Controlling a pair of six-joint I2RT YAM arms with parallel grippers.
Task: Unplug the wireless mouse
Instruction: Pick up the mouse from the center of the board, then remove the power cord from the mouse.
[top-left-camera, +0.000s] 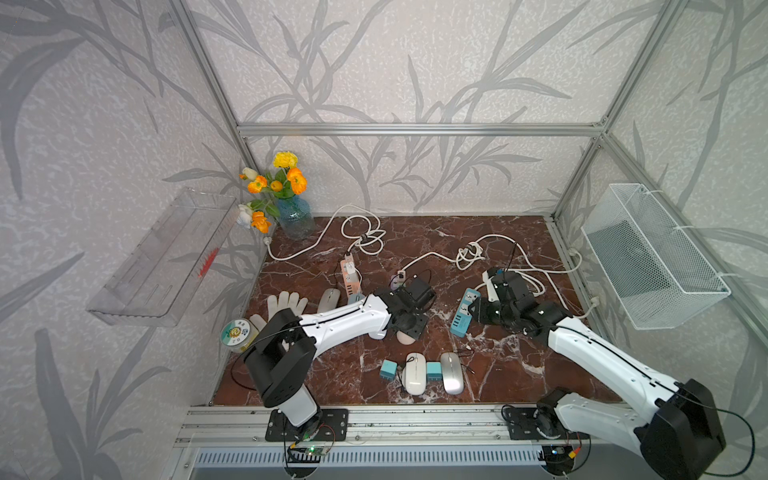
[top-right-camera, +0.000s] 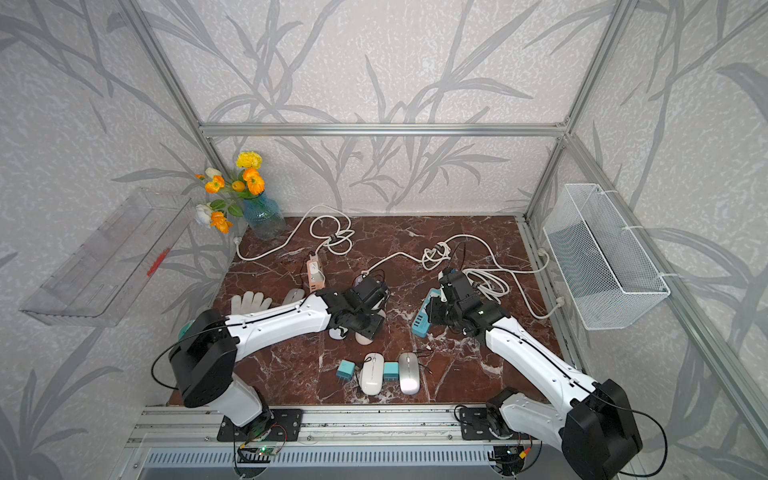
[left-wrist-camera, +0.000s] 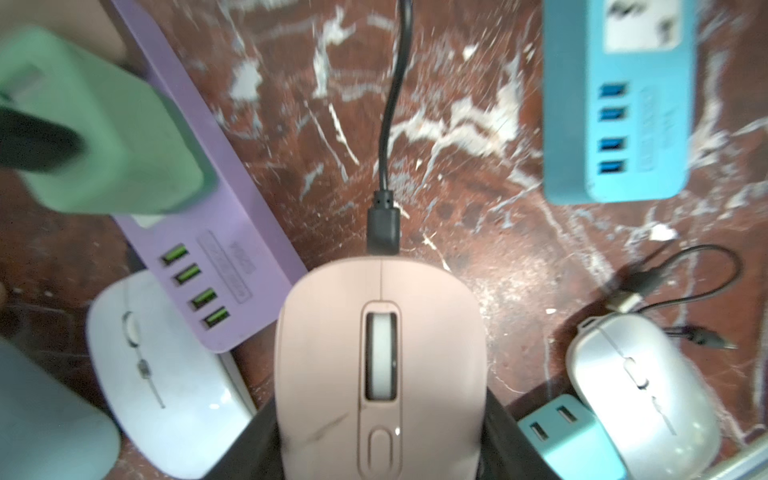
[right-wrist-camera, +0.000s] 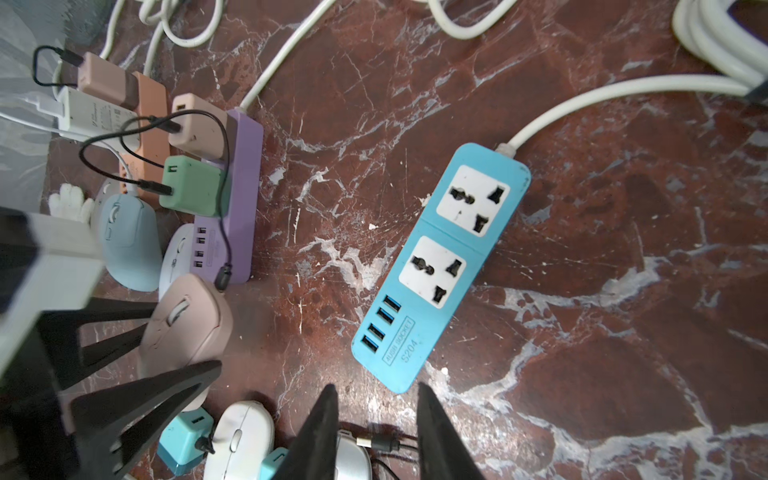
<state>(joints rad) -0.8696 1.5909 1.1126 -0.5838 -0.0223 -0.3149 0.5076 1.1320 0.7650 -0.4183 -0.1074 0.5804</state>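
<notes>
Left wrist view: pink mouse (left-wrist-camera: 332, 353) clamped in the left gripper (left-wrist-camera: 382, 401), fingers (left-wrist-camera: 249, 449) on both flanks; black cable (left-wrist-camera: 384, 224) plugged into its front. Right gripper (right-wrist-camera: 375, 386) hangs part-open, empty.

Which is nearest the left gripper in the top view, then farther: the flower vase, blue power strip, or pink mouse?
From the left gripper, in a top view:
1. pink mouse, between its fingers.
2. blue power strip, off to its right.
3. flower vase, back left corner.
</notes>
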